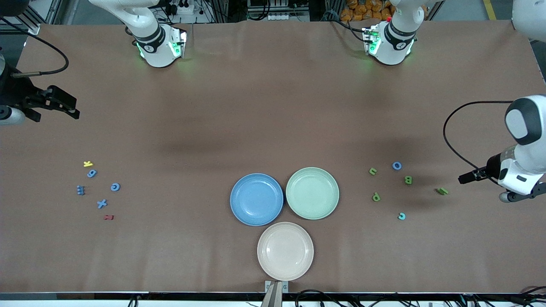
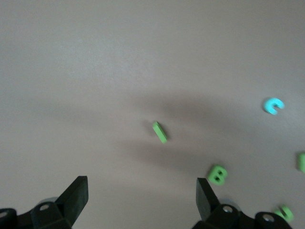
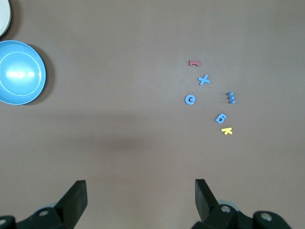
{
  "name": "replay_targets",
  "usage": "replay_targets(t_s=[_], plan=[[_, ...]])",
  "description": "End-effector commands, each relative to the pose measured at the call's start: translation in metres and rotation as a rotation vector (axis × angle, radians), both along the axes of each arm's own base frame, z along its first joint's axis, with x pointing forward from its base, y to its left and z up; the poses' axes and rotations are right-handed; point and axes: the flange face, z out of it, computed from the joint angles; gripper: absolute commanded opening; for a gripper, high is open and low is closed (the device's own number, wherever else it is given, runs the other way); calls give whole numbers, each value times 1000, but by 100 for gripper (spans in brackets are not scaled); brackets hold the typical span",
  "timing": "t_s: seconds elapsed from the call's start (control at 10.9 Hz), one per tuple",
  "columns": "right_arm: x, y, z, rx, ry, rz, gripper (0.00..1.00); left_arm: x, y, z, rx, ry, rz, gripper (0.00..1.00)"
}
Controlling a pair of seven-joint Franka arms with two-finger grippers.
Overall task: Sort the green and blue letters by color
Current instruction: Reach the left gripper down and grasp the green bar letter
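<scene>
Two groups of little letters are lying on the table: the blue letters (image 1: 101, 204) are sitting toward the right arm's end, and the green letters (image 1: 408, 180) toward the left arm's end, with a blue plate (image 1: 256, 199) and a green plate (image 1: 312, 193) between them. The left gripper (image 2: 142, 191) is hanging with its jaws wide and holding nothing, and a green bar-shaped letter (image 2: 160, 132) is lying just ahead of the gap, its long side slanting across it, so this arm looks nearest to a pick. The right gripper (image 3: 141, 195) is waiting with its jaws wide too, holding nothing.

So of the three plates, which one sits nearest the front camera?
The cream plate. It lies lowest in the front view, below the blue plate and green plate, which sit side by side.
</scene>
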Motion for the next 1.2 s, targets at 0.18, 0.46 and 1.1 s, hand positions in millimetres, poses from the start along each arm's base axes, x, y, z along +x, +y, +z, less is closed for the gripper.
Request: replay_targets(t_s=[0.18,0.46,1.1], plan=[[3,-2,-1,12,-7,-5,100,-2,-3,-97,10,-13,225,100],[4,-4,1,12,-13,-6,100,1,-5,-123,9,-18,272,100],[6,-1,-5,12,-5,-2,100,11,-11,-139,4,-43,282,100]])
